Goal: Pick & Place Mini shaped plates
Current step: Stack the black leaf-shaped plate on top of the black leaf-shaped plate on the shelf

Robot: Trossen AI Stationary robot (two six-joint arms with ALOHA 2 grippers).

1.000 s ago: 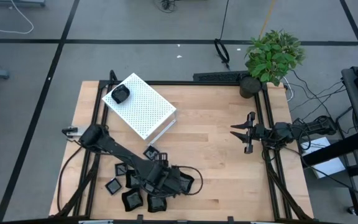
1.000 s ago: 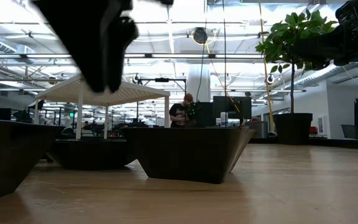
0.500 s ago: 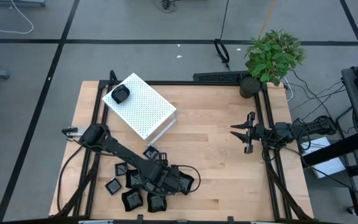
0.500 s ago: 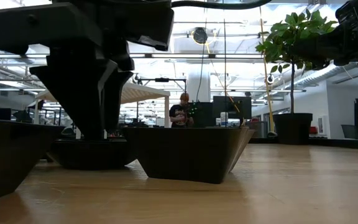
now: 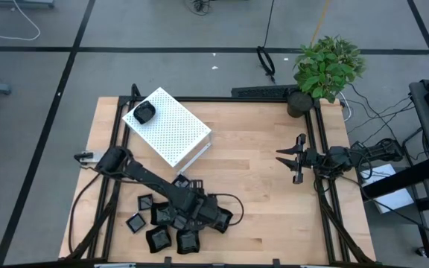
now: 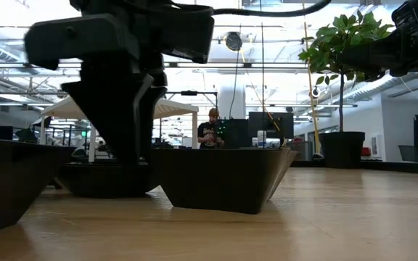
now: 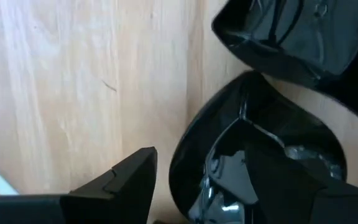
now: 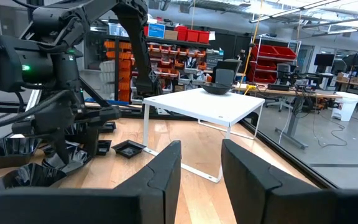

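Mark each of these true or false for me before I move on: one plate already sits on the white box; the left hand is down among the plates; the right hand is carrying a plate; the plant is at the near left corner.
1. One mini plate sits on top of the white perforated box. True.
2. The left hand is low over the cluster of mini plates near the table's front edge, fingers open. True.
3. The right hand is carrying a plate. False: it holds nothing and waits at the table's right side.
4. The potted plant stands at the near left corner. False: it is at the far right corner.

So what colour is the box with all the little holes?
White box, with tiny dark dots all over. The high view shows it best.
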